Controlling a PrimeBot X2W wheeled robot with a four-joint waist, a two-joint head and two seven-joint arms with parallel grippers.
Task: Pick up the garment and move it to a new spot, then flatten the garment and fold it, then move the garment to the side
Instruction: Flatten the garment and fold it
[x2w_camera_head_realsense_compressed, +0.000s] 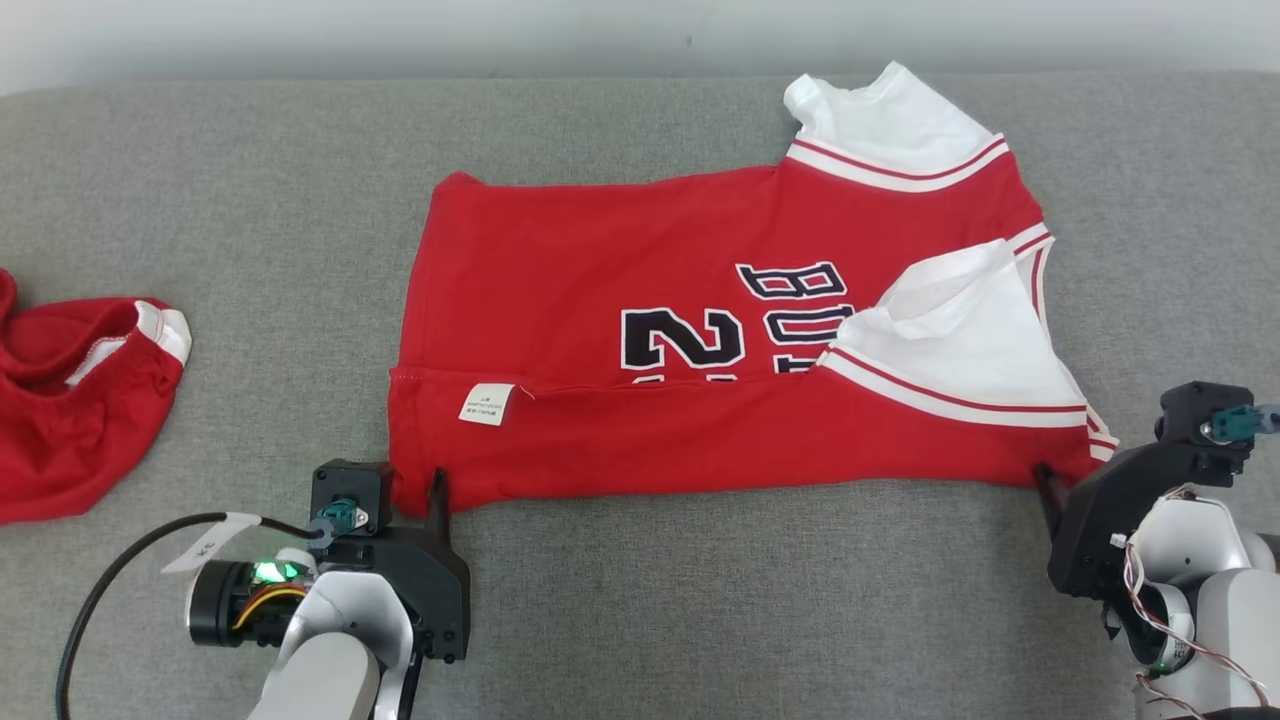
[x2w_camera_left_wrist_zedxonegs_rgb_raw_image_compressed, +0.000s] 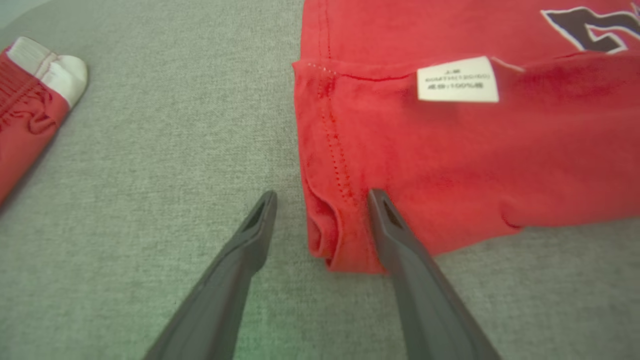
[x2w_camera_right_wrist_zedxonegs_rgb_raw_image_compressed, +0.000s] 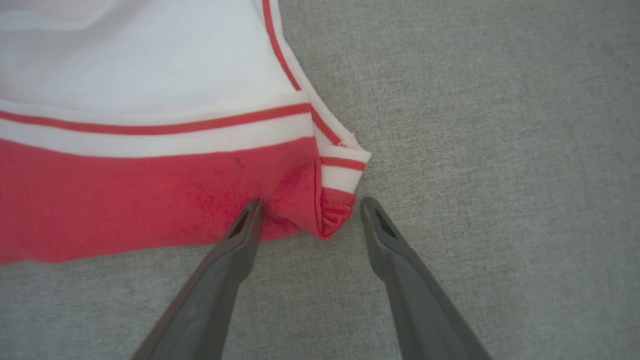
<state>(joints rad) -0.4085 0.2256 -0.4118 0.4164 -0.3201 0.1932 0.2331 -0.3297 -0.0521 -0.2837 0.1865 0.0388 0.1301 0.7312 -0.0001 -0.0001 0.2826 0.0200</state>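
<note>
Where jersey (x2w_camera_head_realsense_compressed: 620, 300) lies: cushion (x2w_camera_head_realsense_compressed: 700, 600) middle;
Left gripper (x2w_camera_left_wrist_zedxonegs_rgb_raw_image_compressed: 322, 197): spread, straddling near-left corner;
Right gripper (x2w_camera_right_wrist_zedxonegs_rgb_raw_image_compressed: 310, 202): spread, straddling near-right corner;
Open room: cushion's near edge

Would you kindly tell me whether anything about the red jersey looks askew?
Yes: on the red jersey, the near white sleeve lies crumpled across the lettering, hiding part of it, and the far sleeve is rumpled.

I see the jersey (x2w_camera_head_realsense_compressed: 600, 270) as soft, matt red cloth with smooth white sleeves and ribbed striped trim, its care label (x2w_camera_left_wrist_zedxonegs_rgb_raw_image_compressed: 457, 79) a smooth white tag. Under it the grey upholstery (x2w_camera_head_realsense_compressed: 250, 220) looks coarse and woven, and the left gripper (x2w_camera_left_wrist_zedxonegs_rgb_raw_image_compressed: 322, 197) has matt, dark plastic-looking fingers (x2w_camera_left_wrist_zedxonegs_rgb_raw_image_compressed: 415, 280).
</note>
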